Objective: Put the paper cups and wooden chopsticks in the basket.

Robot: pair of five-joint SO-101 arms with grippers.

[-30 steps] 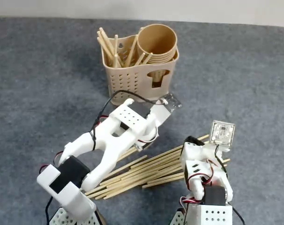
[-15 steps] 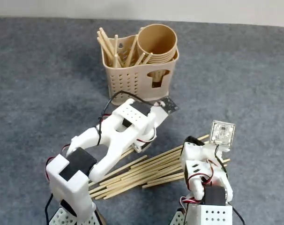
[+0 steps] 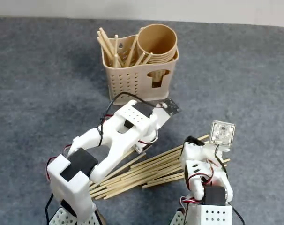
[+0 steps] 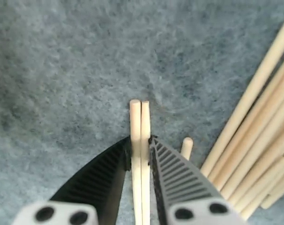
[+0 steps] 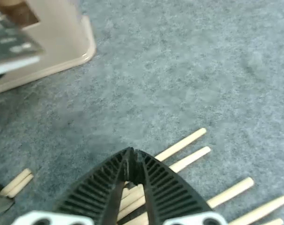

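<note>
Where left jaws pinch 2 chopsticks (image 4: 136, 122), rear ends cut off.

Smooth matt wooden chopsticks (image 4: 140, 123) — fuzzy cloth mat (image 3: 39, 93).

White arms (image 3: 115, 140), ribbed black pincers (image 4: 140, 139).

The table (image 3: 34, 93) is covered with a mottled grey, felt-like carpet (image 4: 62, 56) of short, fuzzy nap, faintly flecked with lighter and darker patches, and beyond its far edge runs a plain pale strip (image 3: 189, 8) of wall or backdrop.
</note>
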